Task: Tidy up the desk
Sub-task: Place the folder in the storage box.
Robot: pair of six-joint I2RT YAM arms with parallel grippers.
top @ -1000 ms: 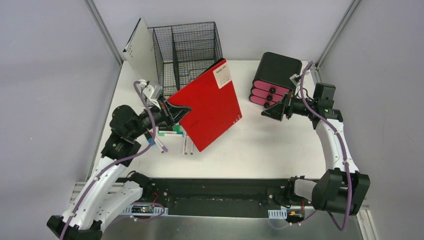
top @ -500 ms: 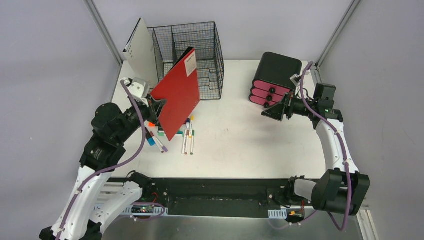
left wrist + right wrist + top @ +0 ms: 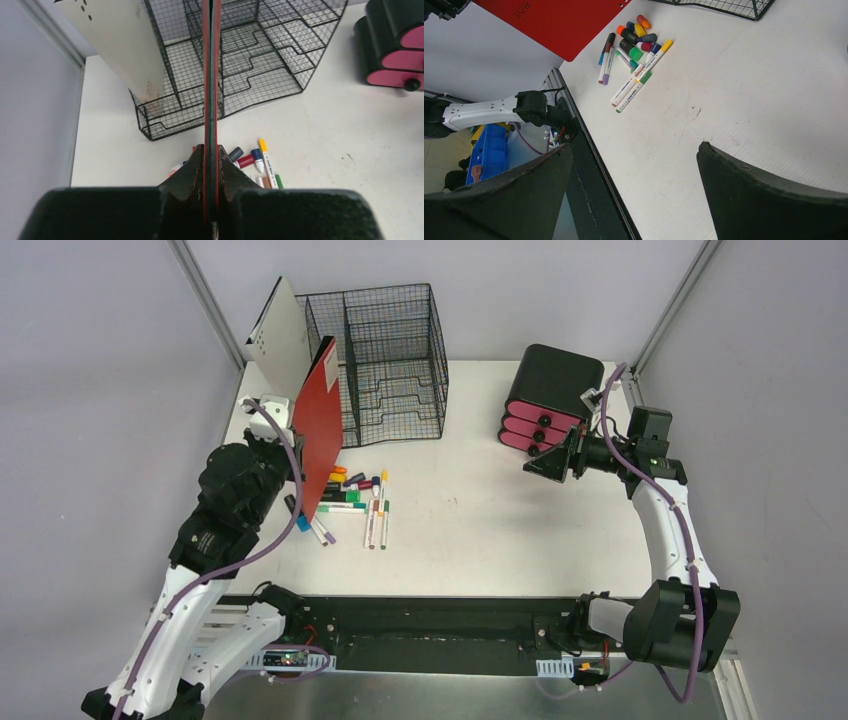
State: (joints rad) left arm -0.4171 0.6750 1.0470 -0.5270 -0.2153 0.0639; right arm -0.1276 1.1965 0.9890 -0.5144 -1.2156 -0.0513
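Your left gripper [image 3: 210, 156] clamps a thin red folder [image 3: 320, 430] on edge.
It stands upright by the black mesh rack [image 3: 392, 350], over markers [image 3: 356, 502] on the flat white bench [image 3: 520, 525]; your right gripper [image 3: 546, 462] gapes empty.

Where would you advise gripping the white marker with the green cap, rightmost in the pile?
Grip the marker mid-barrel from straight above, closing across its width: it lies flat on the desk, bare surface on its right, another marker alongside.
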